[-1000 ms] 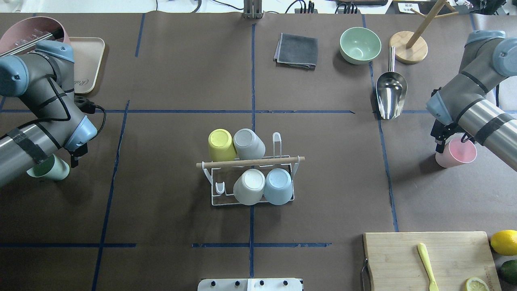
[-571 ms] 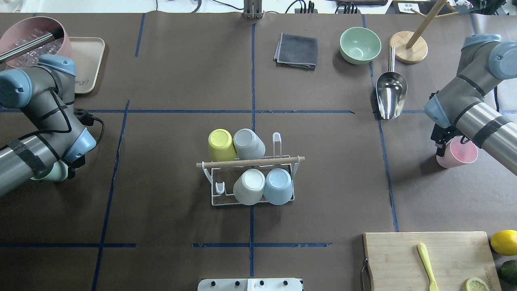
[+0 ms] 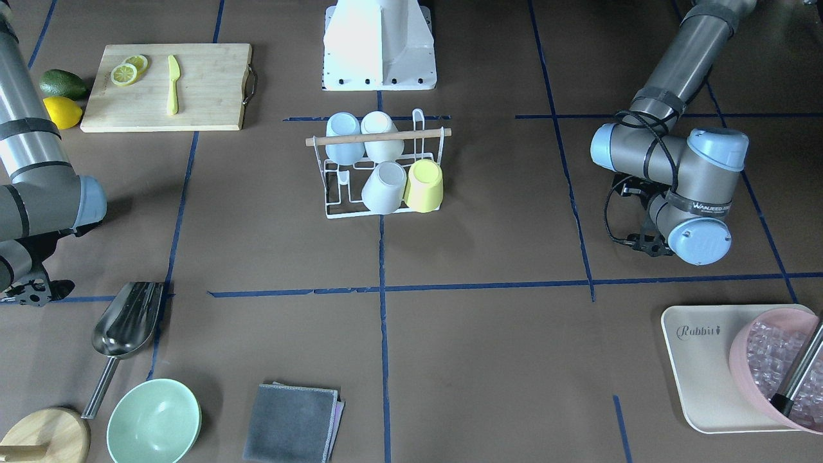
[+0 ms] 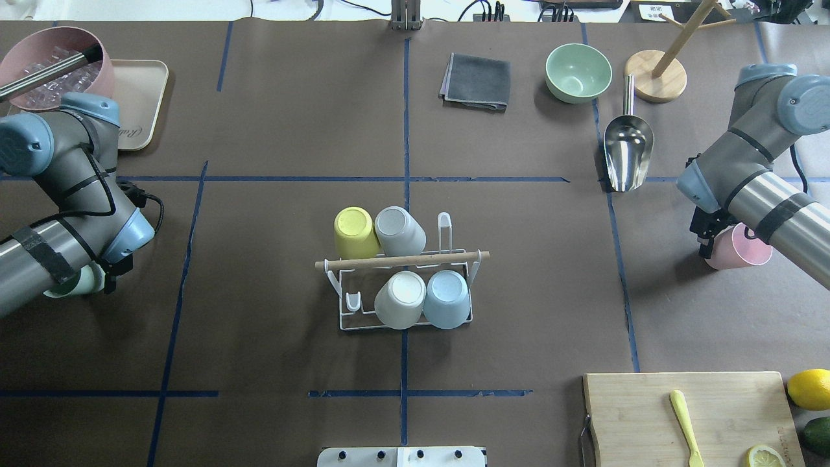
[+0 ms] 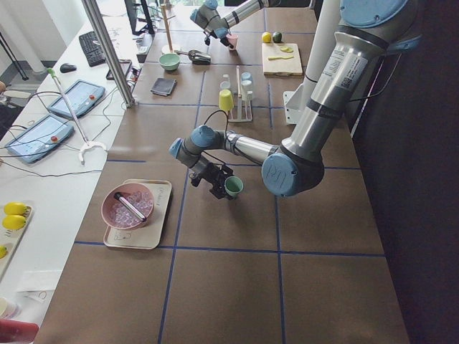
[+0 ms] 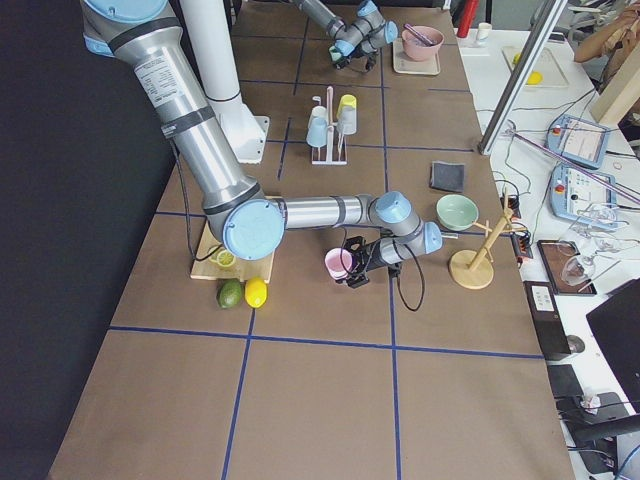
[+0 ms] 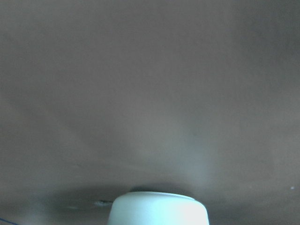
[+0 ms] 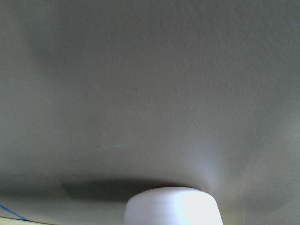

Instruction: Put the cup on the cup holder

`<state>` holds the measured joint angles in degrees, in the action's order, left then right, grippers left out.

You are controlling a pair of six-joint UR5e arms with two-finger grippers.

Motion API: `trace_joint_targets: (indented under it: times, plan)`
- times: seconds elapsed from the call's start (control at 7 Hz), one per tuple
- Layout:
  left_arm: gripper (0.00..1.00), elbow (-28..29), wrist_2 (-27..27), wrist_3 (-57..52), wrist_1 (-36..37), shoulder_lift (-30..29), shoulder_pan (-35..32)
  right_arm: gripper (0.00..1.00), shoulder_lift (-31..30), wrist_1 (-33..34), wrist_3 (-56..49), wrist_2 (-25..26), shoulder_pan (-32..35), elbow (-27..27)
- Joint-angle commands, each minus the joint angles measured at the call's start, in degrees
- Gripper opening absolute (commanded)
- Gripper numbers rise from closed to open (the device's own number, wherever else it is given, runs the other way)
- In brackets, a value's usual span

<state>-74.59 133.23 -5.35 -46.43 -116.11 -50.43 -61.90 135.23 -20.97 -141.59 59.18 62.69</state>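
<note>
The cup holder (image 4: 402, 261), a white wire rack with a wooden rod, stands mid-table and carries yellow, grey, white and blue cups upside down; it also shows in the front view (image 3: 376, 137). My left gripper (image 4: 104, 277) is at the table's left, mostly hidden under its arm, and is open at a light green cup (image 4: 72, 284) standing on the table (image 5: 234, 186). My right gripper (image 4: 708, 241) is at the right and is open at a pink cup (image 4: 740, 250). Each wrist view shows only its cup's base (image 7: 158, 208) (image 8: 171, 206) over brown table.
A steel scoop (image 4: 627, 152), green bowl (image 4: 578, 72), wooden stand (image 4: 656, 74) and grey cloth (image 4: 476, 81) lie at the far side. A cutting board (image 4: 648, 415) and lemon (image 4: 809, 388) are near right. A tray (image 4: 139, 97) with a pink bowl is far left.
The left arm moved slightly toward the near side, so the green cup is now mostly hidden under it. The right arm shifted slightly toward the near side at the pink cup.
</note>
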Motion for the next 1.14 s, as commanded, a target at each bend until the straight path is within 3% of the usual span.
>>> trace_joint_targets:
  times: [0.0, 0.14, 0.29, 0.71, 1.0]
  plan:
    - [1.00, 0.1, 0.0, -0.1, 0.2, 0.1, 0.1, 0.31, 0.0, 0.7, -0.3, 0.0, -0.3, 0.1]
    - [1.00, 0.0, 0.0, -0.1, 0.2, 0.5, 0.1, 0.00, 0.1, 1.8, -0.4, 0.0, 0.1, 0.3]
    - [0.94, -0.1, 0.1, -0.6, 0.2, 0.5, 0.0, 0.00, 0.1, 1.9, -0.3, 0.0, 0.5, 0.5]
    - [0.13, -0.4, 2.2, -2.3, 2.7, 0.7, -0.2, 0.00, 1.7, 2.3, -0.3, 1.8, 3.7, 1.3]
    - [0.05, -2.9, 2.5, -2.4, 3.4, 0.7, -1.2, 0.00, 1.8, 3.9, -0.2, 3.2, 9.4, 8.3]
